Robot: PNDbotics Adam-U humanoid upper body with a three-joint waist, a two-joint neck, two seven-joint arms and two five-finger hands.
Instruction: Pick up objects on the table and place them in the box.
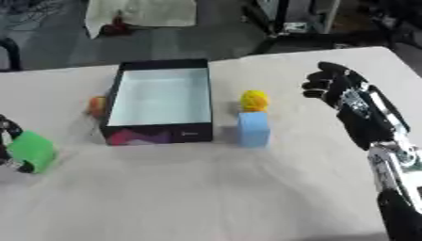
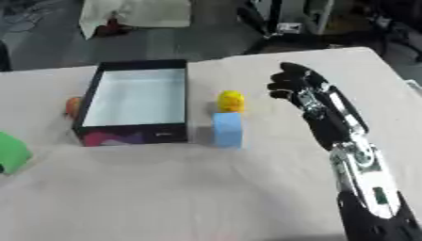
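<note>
1. Box (image 1: 161, 101) sits open-topped on the surface (image 1: 214, 188), left of centre, its pale inside showing nothing in it; dark walls, a coloured print on the near wall.
2. Just right of the box stands a blue block (image 1: 254, 129), with a yellow thing (image 1: 255, 100) touching its far end; a narrow strip of surface separates both from the box wall.
3. An orange thing (image 1: 97, 106) lies against the box's left wall — mostly hidden by it, so its shape cannot be made out.
4. Right robot hand (image 1: 329, 82) hangs over the surface to the right of the yellow thing, well apart from it, fingers bent a little but relaxed and holding nothing; bare surface lies between it and the block.
5. Left robot hand (image 1: 10, 141) shows only at the left edge of the left eye view, cut off, its fingers closed around a green block (image 1: 33, 150); in the right eye view only the green block shows.
6. The near half of the surface is bare cloth — wide room in front of the box and block.
7. The surface's far edge runs close behind the box; beyond it is dark floor with blurred clutter.
</note>
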